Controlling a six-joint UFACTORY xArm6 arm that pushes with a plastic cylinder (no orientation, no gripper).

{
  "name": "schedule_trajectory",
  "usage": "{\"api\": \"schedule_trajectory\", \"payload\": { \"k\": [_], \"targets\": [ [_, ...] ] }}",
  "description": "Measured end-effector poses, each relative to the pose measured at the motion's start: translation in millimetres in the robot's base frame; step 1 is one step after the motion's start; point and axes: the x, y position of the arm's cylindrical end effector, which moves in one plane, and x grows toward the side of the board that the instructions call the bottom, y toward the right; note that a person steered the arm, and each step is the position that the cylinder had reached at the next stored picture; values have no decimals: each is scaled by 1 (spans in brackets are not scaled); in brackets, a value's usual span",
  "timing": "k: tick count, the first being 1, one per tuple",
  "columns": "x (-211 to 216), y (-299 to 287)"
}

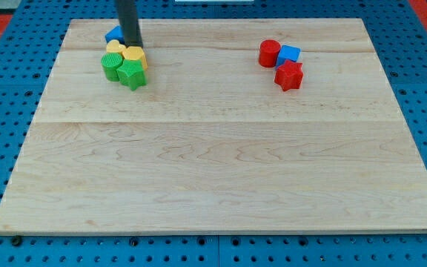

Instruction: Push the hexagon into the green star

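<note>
Tip: my tip (132,45) at far left of counter (213,178), just behind yellow hexagon (135,56) | no jaws on this rod, state n/a | hexagon touching green star (132,74) | advice: push slowly nearward, centred, avoid nudging green cylinder (112,67).

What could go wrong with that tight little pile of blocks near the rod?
My tip sits just behind the yellow hexagon, which already touches the green star. Pushing further could shove the star away down the board. The green cylinder and another yellow block crowd in too, so they may get dragged along. The blue block behind the rod might be nudged.
</note>
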Motion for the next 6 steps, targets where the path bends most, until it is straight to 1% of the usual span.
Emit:
{"api": "schedule_trajectory", "payload": {
  "k": [1,2,3,4,5,6],
  "targets": [
    [-19,-8],
    [-27,-12],
    [9,-12],
    [35,-11],
    [-18,-4],
    [-10,28]
  ]
}}
